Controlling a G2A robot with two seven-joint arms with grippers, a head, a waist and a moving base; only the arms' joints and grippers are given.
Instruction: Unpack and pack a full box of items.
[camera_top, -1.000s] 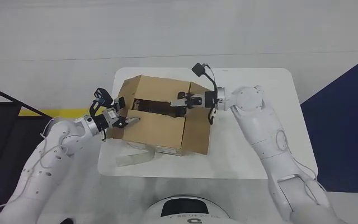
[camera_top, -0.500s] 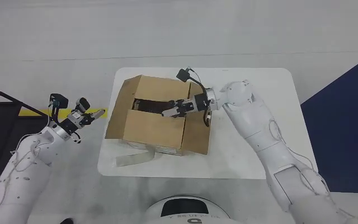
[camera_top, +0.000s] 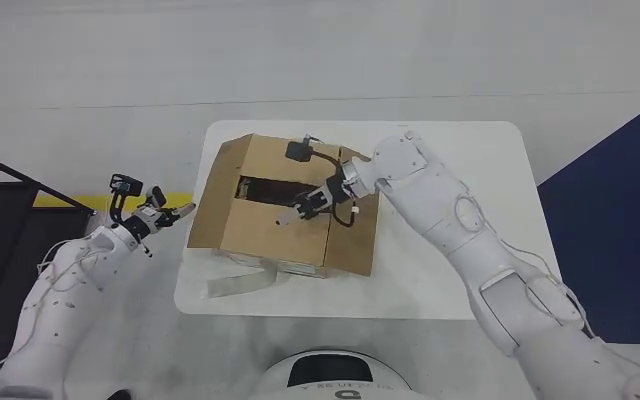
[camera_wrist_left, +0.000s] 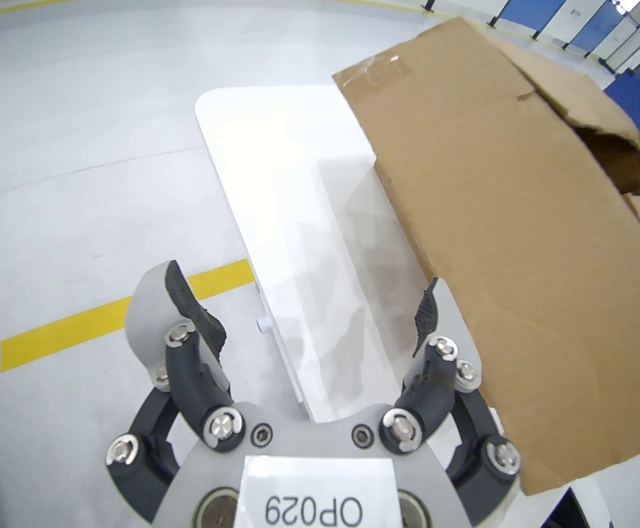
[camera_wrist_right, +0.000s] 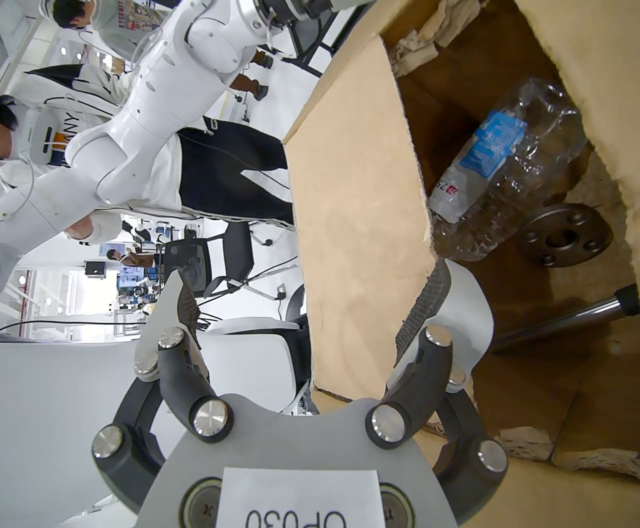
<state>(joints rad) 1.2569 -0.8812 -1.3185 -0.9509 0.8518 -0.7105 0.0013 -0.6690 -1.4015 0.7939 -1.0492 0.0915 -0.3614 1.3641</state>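
Box (camera_top: 285, 225) is seen on the desk (camera_top: 450, 200), bottle (camera_wrist_right: 505, 170) inside. Right hand (camera_wrist_right: 307, 280) is spread wide astride one flap (camera_wrist_right: 350, 210), nothing gripped; contact uncertain. Left hand (camera_wrist_left: 302, 280) is open, empty, beside the desk. Risk: box dragged if flap is pulled unbraced.

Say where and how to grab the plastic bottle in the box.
Grip the plastic bottle across its labelled section, probably from above through the open top. It lies on its side in the box, one end hidden behind a flap, a metal flange beside it.
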